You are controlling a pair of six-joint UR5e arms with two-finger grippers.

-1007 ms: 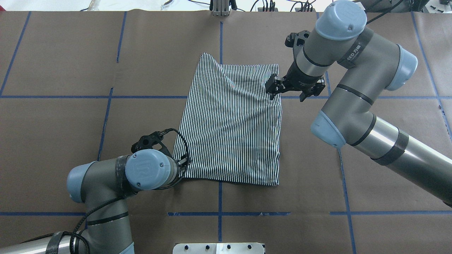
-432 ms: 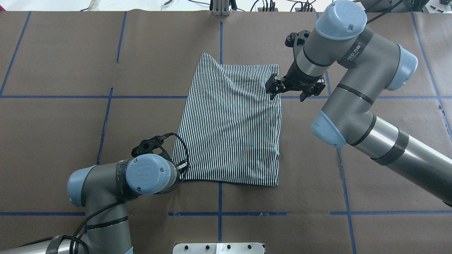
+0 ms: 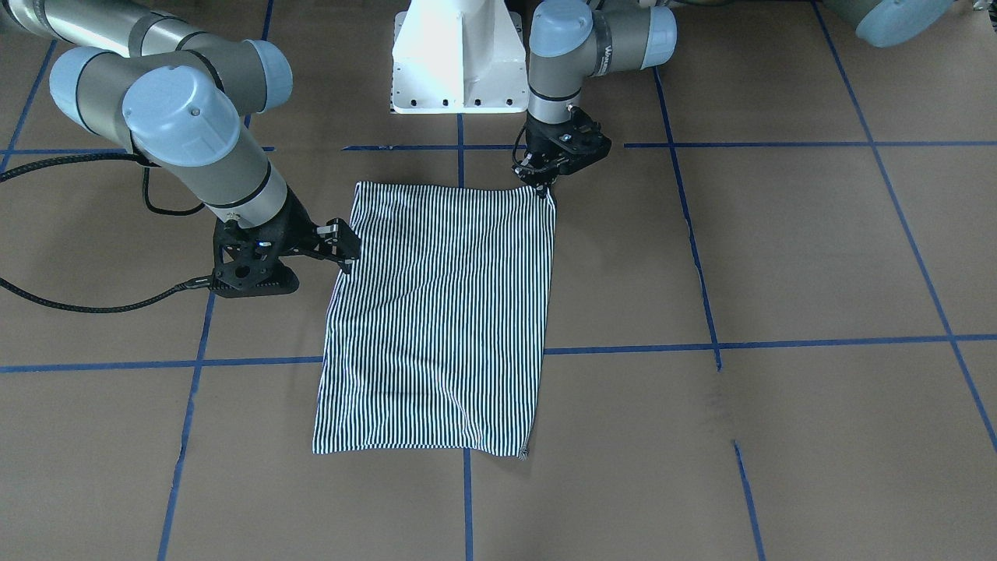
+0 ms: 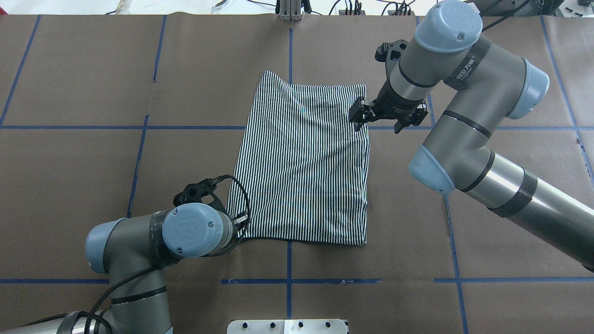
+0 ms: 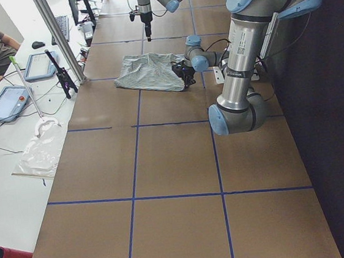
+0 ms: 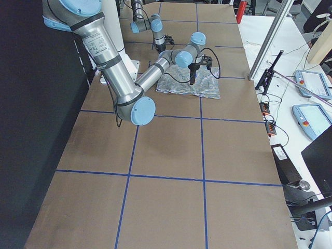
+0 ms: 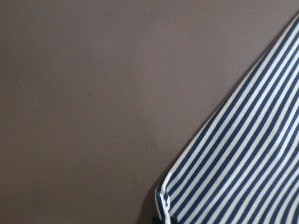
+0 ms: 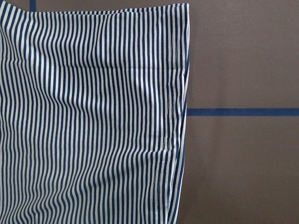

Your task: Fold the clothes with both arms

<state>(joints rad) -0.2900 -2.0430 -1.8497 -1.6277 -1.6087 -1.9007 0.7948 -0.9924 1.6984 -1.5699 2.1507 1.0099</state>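
Left gripper (image 3: 547,187): clenched on the near-left corner of my shirt (image 4: 304,162), fingertips pointing down. The wrist view shows that corner curled a little off the bench (image 4: 69,185).
Left arm (image 4: 130,250): wrist upright over the corner, forearm low, elbow folded back toward the bench's near-left corner.
Right gripper (image 4: 377,126): released, jaws spread and pointing down. One finger is over the shirt's right edge close to its far-right corner, the other is off the cloth over bare bench.
Right arm (image 4: 510,190): comes in from the near-right corner, raised and bent, wrist high toward the far edge.
Shirt place: mid-bench, lying flat, folded into a rough rectangle.
Long axis: runs from near edge to far edge, with the left side slanting.
Pointing: collar and placket do not show, so I cannot tell which end is the neck. The far-left corner peaks toward the far edge.
Bench: brown, gridded with blue tape (image 4: 185,127).
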